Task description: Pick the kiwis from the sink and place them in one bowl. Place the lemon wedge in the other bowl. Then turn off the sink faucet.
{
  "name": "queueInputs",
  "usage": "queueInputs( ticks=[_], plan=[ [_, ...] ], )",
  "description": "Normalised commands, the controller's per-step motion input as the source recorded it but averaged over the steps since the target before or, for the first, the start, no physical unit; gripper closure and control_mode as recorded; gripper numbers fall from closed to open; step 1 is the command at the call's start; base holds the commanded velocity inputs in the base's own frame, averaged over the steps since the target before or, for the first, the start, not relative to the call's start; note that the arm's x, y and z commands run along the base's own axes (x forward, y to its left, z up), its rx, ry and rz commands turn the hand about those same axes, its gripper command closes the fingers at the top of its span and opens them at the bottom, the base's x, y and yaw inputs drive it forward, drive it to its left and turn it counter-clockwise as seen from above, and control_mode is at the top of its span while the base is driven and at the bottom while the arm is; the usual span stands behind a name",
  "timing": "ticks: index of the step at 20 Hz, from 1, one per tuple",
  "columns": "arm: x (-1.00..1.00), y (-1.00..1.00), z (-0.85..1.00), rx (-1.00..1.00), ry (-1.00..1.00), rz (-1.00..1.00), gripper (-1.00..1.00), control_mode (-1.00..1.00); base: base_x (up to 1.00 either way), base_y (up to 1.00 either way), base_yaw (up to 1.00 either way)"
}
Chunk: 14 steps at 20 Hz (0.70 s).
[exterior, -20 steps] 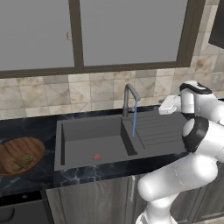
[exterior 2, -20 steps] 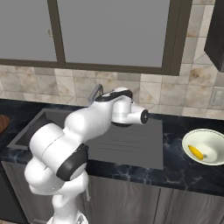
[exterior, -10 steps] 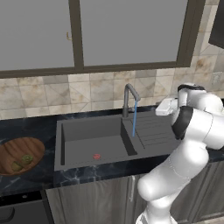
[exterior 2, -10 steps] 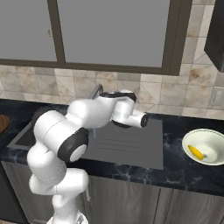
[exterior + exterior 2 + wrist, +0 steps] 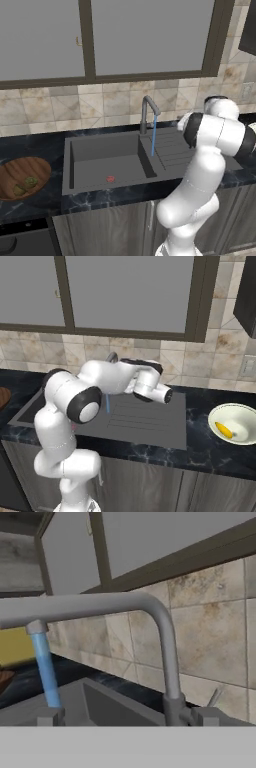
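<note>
The sink faucet [image 5: 170, 662] rises just ahead of my gripper [image 5: 128, 717], its stem standing between the wide-open fingertips [image 5: 49, 716], closer to the right one. Blue water [image 5: 46, 674] runs from the bent spout into the sink [image 5: 102, 148]. From the left base view the faucet [image 5: 147, 113] stands at the basin's back, with my arm just right of it. Two kiwis [image 5: 30, 182] lie in the wooden bowl [image 5: 15, 171] at the far left. The lemon wedge [image 5: 224, 430] rests in the pale bowl [image 5: 245, 417] at the right. Nothing is held.
A small flat red thing [image 5: 110, 178] lies on the sink floor. The ribbed drainboard [image 5: 145, 423] spreads under my hand. A tiled wall and a dark-framed window stand close behind the faucet. A thin lever [image 5: 214, 697] sticks out beside the faucet's base.
The arm's elbow has folded in from the right towards the sink. The hand has stayed near the faucet, sinking slightly. The jaws stay open.
</note>
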Motion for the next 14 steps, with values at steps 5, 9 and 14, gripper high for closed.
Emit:
queueInputs(
  ticks=[5, 9, 14],
  plan=[
    [0.48, -0.01, -0.06, 0.11, 0.02, 0.03, -1.0, -1.0, 0.0, 0.0, 0.0],
    [0.39, 0.0, -0.17, 0.09, 0.01, 0.03, -1.0, -1.0, 0.0, 0.0, 0.0],
    [0.32, 0.0, -0.19, 0.07, 0.0, 0.03, -1.0, -1.0, 0.0, 0.0, 0.0]
  ],
)
